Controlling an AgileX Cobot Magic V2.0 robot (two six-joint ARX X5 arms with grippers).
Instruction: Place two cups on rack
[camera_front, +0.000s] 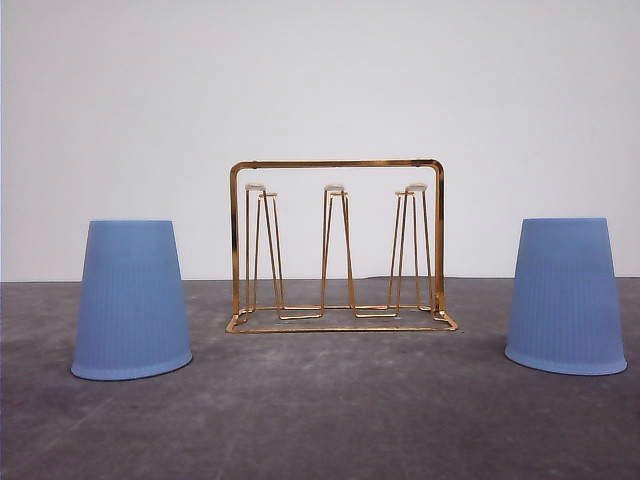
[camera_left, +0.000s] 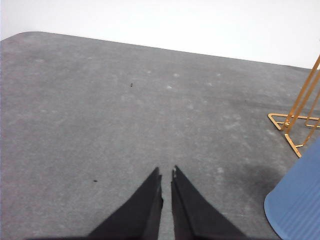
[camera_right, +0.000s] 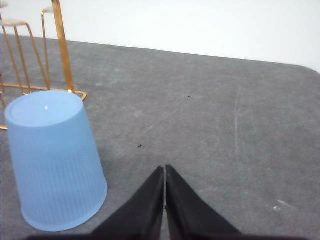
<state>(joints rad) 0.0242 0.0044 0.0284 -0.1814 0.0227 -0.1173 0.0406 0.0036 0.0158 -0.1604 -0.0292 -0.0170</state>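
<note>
cups first: two of them, upside down on the tabletop, left cup (camera_front: 131, 300) and right cup (camera_front: 566, 296) each well apart from the one gold rack (camera_front: 339, 246) standing between them. i judge them light, thin plastic, a bit springy and slick despite the ribbing, so i'd pinch the tapered wall low and gently. three white-tipped prong pairs show. left gripper (camera_left: 167, 175) and right gripper (camera_right: 164, 170) have jaws nearly touching, holding nothing.
</note>
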